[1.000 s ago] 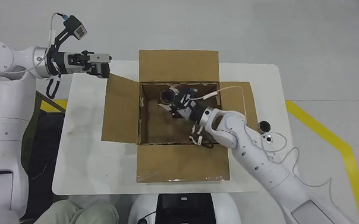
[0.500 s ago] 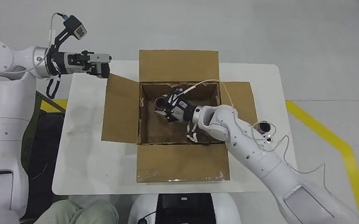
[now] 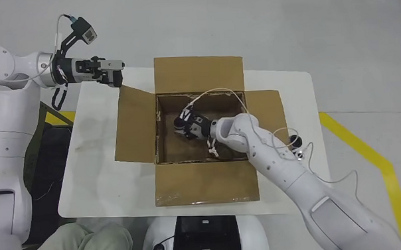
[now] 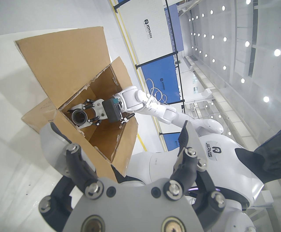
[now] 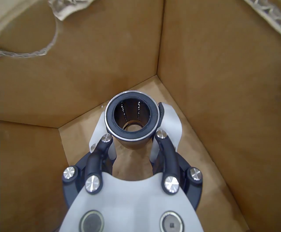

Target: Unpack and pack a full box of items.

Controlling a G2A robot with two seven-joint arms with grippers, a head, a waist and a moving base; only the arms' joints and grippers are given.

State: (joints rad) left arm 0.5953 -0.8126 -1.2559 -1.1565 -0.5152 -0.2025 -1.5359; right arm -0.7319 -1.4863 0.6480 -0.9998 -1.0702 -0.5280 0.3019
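One box [image 3: 198, 72] (flaps open) on one table [image 3: 96, 168], centre frame in the top view, one bearing [image 5: 132, 117] inside at interior left, pinched by right gripper [image 3: 186, 121], left gripper [image 3: 117, 68] spread, empty, upper left

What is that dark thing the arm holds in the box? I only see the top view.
Observer: The right gripper is shut on a hollow metal cylinder with a black rim.
Operator: Is anything inside it?
Observer: Rows of tiny balls line its inner wall.
Operator: And the other gripper?
Observer: The left gripper is open, holding nothing, outside the box.
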